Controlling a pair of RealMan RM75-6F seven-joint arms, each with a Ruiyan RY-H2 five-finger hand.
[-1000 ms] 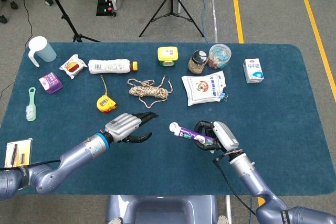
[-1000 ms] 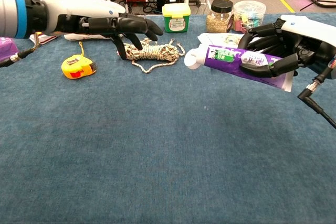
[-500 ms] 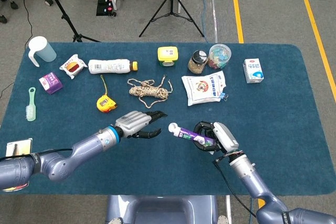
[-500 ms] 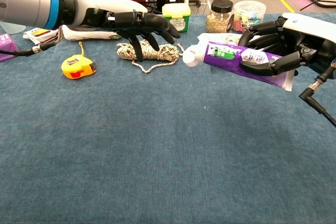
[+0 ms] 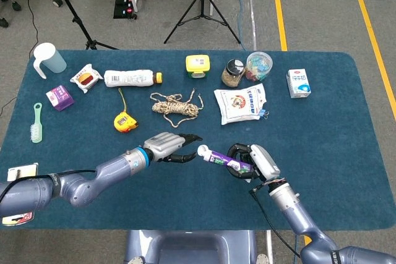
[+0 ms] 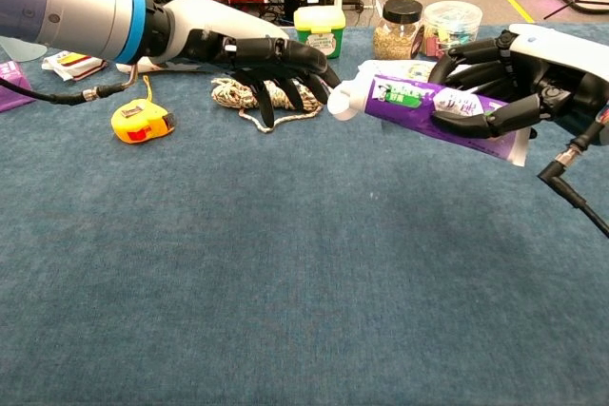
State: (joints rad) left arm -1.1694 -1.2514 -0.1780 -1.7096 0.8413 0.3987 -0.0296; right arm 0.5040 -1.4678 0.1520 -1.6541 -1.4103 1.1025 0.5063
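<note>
The right hand [image 6: 519, 78] gripped a purple toothpaste tube [image 6: 433, 106] around its body, lifted clear of the blue table [image 5: 346, 122] just right of centre, leaving the white cap [image 6: 341, 102] free. The tube lay roughly level, long axis running left to right, cap pointing left. The left hand [image 6: 271, 59], holding nothing, stretched its parted fingers to the cap; whether the fingertips touched it could not be told. A coiled rope [image 5: 176, 106] lay beyond.
</note>
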